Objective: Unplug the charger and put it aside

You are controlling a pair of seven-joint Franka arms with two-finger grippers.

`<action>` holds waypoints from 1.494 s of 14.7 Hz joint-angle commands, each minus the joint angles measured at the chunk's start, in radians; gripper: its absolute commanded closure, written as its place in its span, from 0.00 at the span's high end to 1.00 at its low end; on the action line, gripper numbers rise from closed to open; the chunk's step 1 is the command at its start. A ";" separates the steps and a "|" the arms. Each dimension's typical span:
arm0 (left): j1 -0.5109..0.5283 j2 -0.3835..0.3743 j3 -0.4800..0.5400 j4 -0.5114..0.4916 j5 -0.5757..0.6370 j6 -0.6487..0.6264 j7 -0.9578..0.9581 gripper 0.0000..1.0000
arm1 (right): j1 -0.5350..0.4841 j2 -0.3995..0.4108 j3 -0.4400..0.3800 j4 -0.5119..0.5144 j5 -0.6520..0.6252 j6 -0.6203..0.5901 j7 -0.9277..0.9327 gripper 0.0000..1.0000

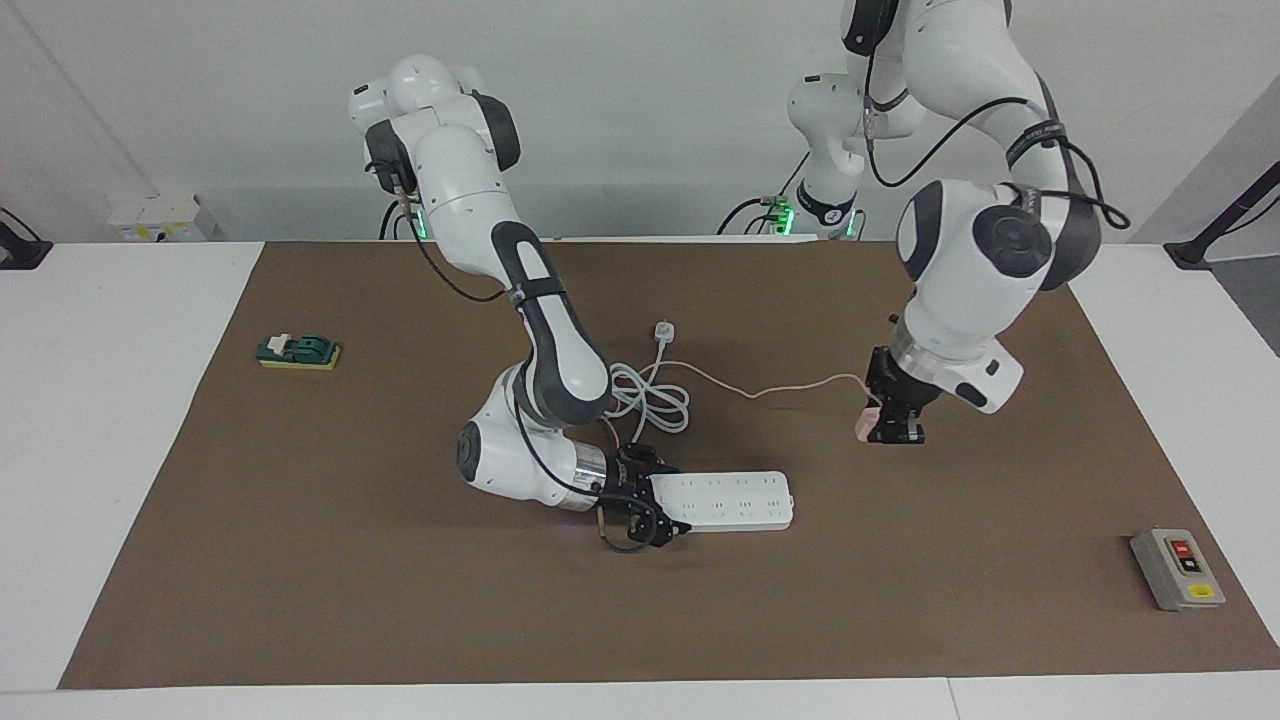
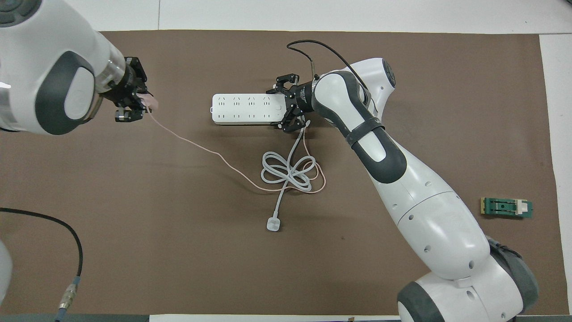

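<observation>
The pale-pink charger point(image 1: 866, 420) is out of the white power strip point(image 1: 735, 500). My left gripper point(image 1: 895, 432) is shut on it, well above the mat toward the left arm's end of the table. The charger does not touch the mat. It shows pink beside the left gripper point(image 2: 133, 109) in the overhead view point(image 2: 150, 103). Its thin pink cable point(image 1: 790, 388) trails back to the coil. My right gripper point(image 1: 665, 508) is shut on the end of the power strip point(image 2: 243, 108), with one finger on each long side, as the overhead view point(image 2: 281, 106) shows.
A white coiled cable point(image 2: 286, 172) with a small white plug point(image 2: 272, 223) lies nearer to the robots than the strip. A green block on a yellow pad point(image 1: 298, 351) sits toward the right arm's end. A grey button box point(image 1: 1178, 568) sits toward the left arm's end.
</observation>
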 commanded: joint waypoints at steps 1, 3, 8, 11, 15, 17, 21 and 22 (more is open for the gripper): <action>0.071 -0.049 -0.005 -0.019 0.000 -0.076 0.177 0.00 | 0.005 0.015 0.007 0.015 -0.021 0.005 -0.033 1.00; 0.120 -0.054 -0.005 -0.023 0.002 -0.115 0.345 0.00 | -0.004 0.008 0.007 0.016 -0.025 0.000 -0.018 1.00; 0.258 -0.141 -0.002 -0.212 0.011 -0.082 0.998 0.00 | -0.017 -0.044 -0.011 -0.002 -0.027 -0.032 0.010 1.00; 0.282 -0.227 -0.004 -0.440 0.010 0.088 1.346 0.00 | -0.023 -0.090 -0.031 -0.039 -0.027 -0.066 0.011 1.00; 0.248 -0.261 -0.001 -0.543 0.010 0.212 1.590 0.55 | -0.020 -0.199 -0.099 -0.099 -0.058 -0.124 0.019 1.00; 0.249 -0.252 -0.001 -0.510 0.011 0.201 1.600 1.00 | -0.023 -0.280 -0.116 -0.122 -0.149 -0.161 0.017 1.00; 0.243 -0.250 -0.004 -0.426 0.013 0.111 1.601 1.00 | -0.027 -0.386 -0.160 -0.123 -0.364 -0.291 -0.068 1.00; 0.242 -0.250 -0.004 -0.384 0.013 0.062 1.601 1.00 | -0.027 -0.415 -0.178 -0.125 -0.406 -0.331 -0.135 1.00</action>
